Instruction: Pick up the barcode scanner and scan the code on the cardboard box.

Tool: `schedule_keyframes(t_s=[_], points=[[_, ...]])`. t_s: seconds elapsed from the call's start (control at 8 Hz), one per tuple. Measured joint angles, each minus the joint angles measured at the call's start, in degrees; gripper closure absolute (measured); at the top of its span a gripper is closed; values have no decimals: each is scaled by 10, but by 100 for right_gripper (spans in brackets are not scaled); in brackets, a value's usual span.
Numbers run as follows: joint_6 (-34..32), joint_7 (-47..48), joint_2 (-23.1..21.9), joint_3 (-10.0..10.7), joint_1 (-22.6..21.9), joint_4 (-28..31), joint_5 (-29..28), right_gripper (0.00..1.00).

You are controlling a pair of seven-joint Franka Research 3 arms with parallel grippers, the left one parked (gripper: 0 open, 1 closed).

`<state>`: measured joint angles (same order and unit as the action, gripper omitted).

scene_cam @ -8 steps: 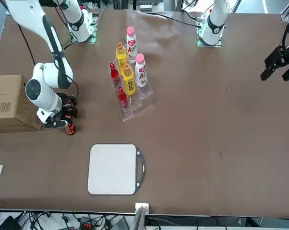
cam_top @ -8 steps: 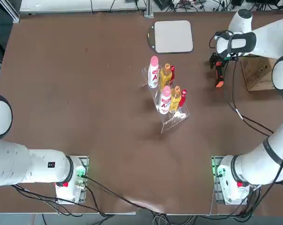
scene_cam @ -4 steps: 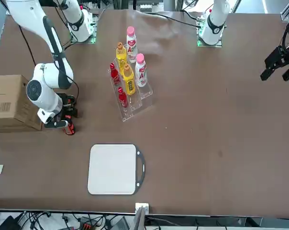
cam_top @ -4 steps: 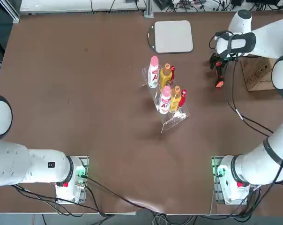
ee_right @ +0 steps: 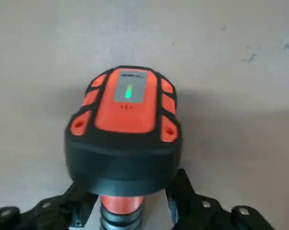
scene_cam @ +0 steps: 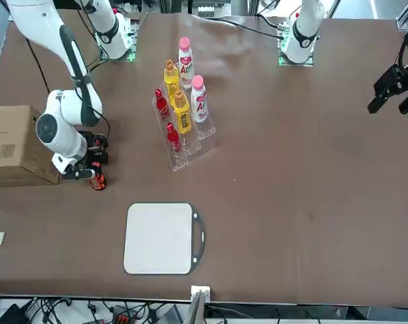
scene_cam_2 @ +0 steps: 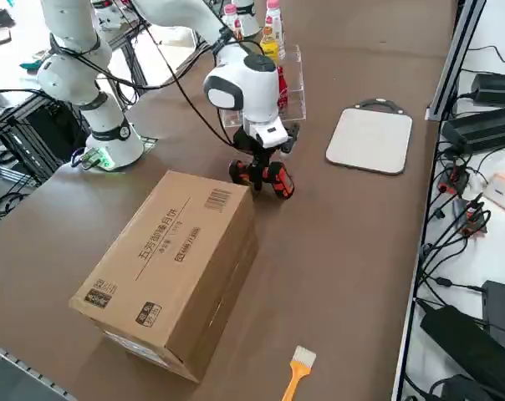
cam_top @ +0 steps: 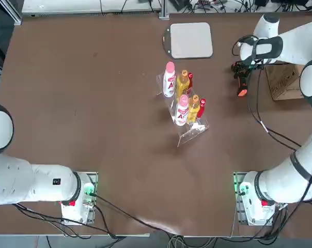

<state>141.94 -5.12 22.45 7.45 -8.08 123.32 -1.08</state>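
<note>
My right gripper (cam_top: 242,71) is shut on the barcode scanner (cam_top: 242,84), whose orange tip points back toward the robot's side. In the wrist view the fingers (ee_right: 183,199) clamp the handle below the scanner's orange-and-black end (ee_right: 127,127), where a green light glows. The scanner (scene_cam_2: 265,177) sits low over the table; I cannot tell if it touches. The cardboard box (scene_cam_2: 177,255) lies just to the right of it, with its label and barcode on top. The box (scene_cam: 11,145) also shows a barcode on its side, and my arm partly covers the box (cam_top: 285,80) in the top view.
A clear rack of bottles (cam_top: 184,101) stands mid-table, left of the gripper. A flat grey pad (cam_top: 190,40) lies at the far edge. A small orange brush (scene_cam_2: 296,372) lies near the table's right edge beyond the box.
The gripper with the scanner has shifted slightly toward the cardboard box. Nothing else has moved.
</note>
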Motion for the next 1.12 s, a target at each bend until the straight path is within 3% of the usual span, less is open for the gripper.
schedule_keyframes(t_s=[0.12, 0.25, 0.38, 0.88, 1.12], points=[[0, -4, 1, 0, 3, 0, 0, 27], [0, -5, 1, -1, 3, 0, 0, 48], [0, -5, 2, -1, 3, 0, 0, 57], [-14, -9, -10, -2, 2, -11, 0, 57], [-99, -10, -58, 2, 6, -45, 0, 57]])
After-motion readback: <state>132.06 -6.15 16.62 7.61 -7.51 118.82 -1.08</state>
